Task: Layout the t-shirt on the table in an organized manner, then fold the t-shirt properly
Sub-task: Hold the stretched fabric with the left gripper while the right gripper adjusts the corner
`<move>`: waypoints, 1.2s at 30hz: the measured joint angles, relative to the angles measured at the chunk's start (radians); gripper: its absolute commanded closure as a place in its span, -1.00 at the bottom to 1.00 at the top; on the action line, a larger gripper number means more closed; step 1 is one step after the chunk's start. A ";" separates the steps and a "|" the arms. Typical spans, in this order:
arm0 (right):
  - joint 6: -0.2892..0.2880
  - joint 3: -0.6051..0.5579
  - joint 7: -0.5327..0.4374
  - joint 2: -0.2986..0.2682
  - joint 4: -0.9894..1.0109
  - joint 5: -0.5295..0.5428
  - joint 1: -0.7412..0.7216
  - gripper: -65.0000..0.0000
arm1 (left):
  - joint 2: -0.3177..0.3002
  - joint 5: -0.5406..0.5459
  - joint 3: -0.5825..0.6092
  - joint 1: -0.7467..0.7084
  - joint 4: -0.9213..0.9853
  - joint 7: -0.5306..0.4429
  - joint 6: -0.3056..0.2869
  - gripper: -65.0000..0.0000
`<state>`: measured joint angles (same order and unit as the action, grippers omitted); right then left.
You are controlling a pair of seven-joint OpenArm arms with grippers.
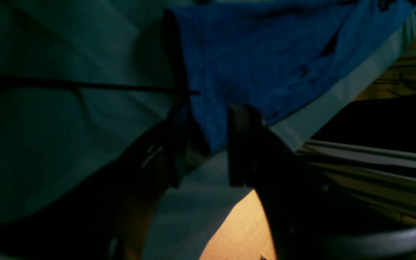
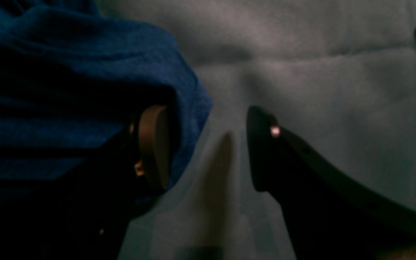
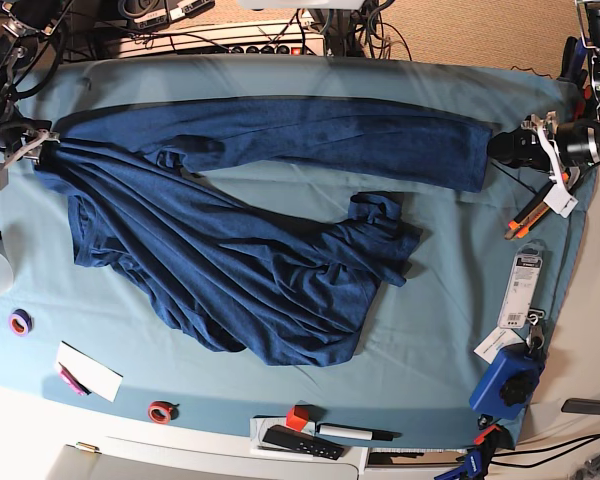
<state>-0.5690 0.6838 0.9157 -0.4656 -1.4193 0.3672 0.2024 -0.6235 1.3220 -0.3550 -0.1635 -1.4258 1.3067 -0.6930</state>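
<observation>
Nearest the front edge of the surface [image 3: 450,330], on its teal cloth, lie small odds and ends: a white card [image 3: 90,370], a roll of purple tape [image 3: 20,322], a red tape ring [image 3: 161,411], a small red block [image 3: 298,417], a black remote [image 3: 300,441] and a marker pen [image 3: 355,433]. Toward the front right corner sit a blue tool [image 3: 505,380] and a packaged item [image 3: 524,285].

Beyond these, the t-shirt [image 3: 240,260] spreads across the middle, dark navy and heavily wrinkled. Its body bunches in diagonal folds from the far left down to a rounded heap near the centre, with a crumpled part just right of centre. One long band of the fabric stretches nearly straight along the far side, from the left end to the right.

At the right end of that band, the left claw [image 1: 208,144] has its jaws apart, and a corner of the blue fabric shows between them; I cannot tell whether either finger presses on it. At the left end, the right claw [image 2: 208,148] stands wide open. The cloth is draped over one finger, while the other finger hangs clear over bare teal cloth.

Farthest back, cables and power strips [image 3: 230,30] run along the rear edge.
</observation>
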 measured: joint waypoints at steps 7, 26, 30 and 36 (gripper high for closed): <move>0.000 -0.001 0.014 -0.018 0.000 0.000 0.000 -0.14 | 0.000 0.000 0.000 0.000 0.000 -0.010 0.000 0.38; -0.027 -0.002 0.059 -0.085 0.000 0.243 -0.003 -0.14 | 0.000 0.000 0.000 0.000 0.000 -0.010 0.000 0.38; -0.060 -0.002 0.078 -0.083 0.000 0.317 -0.028 -0.14 | 0.000 0.000 0.000 0.000 0.000 -0.010 0.000 0.38; -0.116 -0.002 0.087 -0.083 0.000 0.459 -0.081 -0.14 | 0.000 0.000 0.000 0.000 0.000 -0.051 0.000 0.38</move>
<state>-0.6849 0.6819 1.0031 -0.5488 -1.4193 0.8261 0.1215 -0.6231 1.3220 -0.3550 -0.1638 -1.4258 1.2560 -0.6930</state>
